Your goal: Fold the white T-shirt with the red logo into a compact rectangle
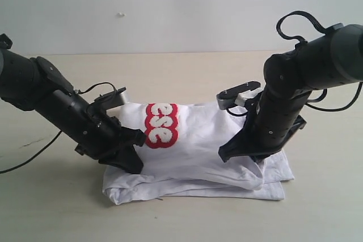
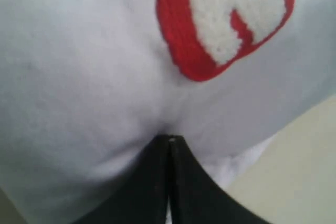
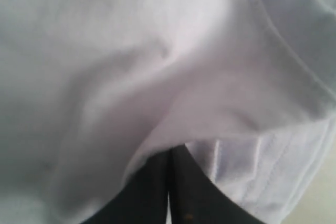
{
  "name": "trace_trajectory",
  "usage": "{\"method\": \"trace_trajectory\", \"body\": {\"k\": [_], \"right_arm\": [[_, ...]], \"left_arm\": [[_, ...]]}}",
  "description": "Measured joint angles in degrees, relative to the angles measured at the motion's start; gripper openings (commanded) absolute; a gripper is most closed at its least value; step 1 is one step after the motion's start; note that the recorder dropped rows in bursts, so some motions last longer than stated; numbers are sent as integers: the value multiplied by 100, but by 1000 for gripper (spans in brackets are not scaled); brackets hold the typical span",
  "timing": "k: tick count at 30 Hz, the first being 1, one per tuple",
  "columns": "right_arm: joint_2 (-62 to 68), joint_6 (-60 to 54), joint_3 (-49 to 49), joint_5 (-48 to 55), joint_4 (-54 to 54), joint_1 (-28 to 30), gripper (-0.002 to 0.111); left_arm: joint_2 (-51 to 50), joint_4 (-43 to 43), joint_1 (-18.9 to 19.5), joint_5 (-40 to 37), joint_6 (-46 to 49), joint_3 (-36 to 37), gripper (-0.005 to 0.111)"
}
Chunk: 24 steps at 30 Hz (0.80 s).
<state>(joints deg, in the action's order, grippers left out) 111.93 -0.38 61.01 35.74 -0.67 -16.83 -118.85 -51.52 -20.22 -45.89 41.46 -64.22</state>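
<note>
The white T-shirt [image 1: 198,145] lies partly folded on the table, with the red logo [image 1: 160,124] facing up near its left side; only the letters "ese" show. My left gripper [image 1: 136,165] is down at the shirt's left edge, jaws shut, with cloth puckering at their tips [image 2: 169,139], just below the red logo [image 2: 226,19]. At the shirt's right edge my right gripper [image 1: 227,154] is also shut, and a fold of white fabric [image 3: 105,51] laps over its tips [image 3: 169,150]. A hemmed layer lies beneath that fold.
The beige table [image 1: 181,219] extends around the shirt on all sides. A black cable [image 1: 28,160] trails from the left arm over the table at the left. A pale wall stands behind.
</note>
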Motion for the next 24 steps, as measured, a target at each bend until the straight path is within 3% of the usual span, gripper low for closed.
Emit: {"method": "trace_trajectory", "body": {"k": [5, 8, 10, 12, 16, 19, 21, 24], "right_arm": [[0, -368, 0, -131, -463, 0, 0], [0, -459, 0, -154, -560, 0, 0], [0, -482, 0, -178, -549, 0, 0], [-105, -384, 0, -186, -295, 0, 0], [-527, 744, 0, 158, 1270, 0, 0], [-906, 1148, -9, 403, 1804, 0, 0], [-1221, 1217, -9, 438, 1865, 0, 0], [-1834, 1354, -24, 440, 1887, 0, 0]], "left_arm": [[23, 176, 94, -43, -168, -8, 2], [62, 278, 207, -53, -222, -8, 11], [132, 359, 281, -41, -249, -8, 24], [279, 472, 378, 3, -249, 3, 30], [600, 621, 519, -134, -249, 22, 33], [878, 641, 566, -522, -270, 22, 26], [1114, 641, 575, -624, -344, 68, 1], [1762, 641, 578, -321, -393, 369, 0]]}}
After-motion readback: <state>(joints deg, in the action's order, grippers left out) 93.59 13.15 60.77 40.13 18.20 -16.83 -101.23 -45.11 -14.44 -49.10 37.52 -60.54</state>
